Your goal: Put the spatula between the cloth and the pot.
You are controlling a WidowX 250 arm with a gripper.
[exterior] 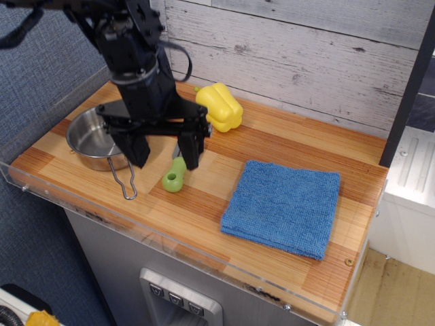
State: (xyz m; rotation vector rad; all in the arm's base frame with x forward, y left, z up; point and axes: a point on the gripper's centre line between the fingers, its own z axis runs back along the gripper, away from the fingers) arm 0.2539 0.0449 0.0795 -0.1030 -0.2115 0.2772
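The spatula (175, 178) is seen lying on the wooden counter (272, 142), left of centre in the frame, between the pot (95, 136) at the left and the cloth (283, 206) at the lower right; its blade is hidden behind the gripper. The gripper (164, 151) is held above it with the fingers spread wide apart, nothing being gripped. A yellow pepper (219, 106) is seen near the wall, above the spatula.
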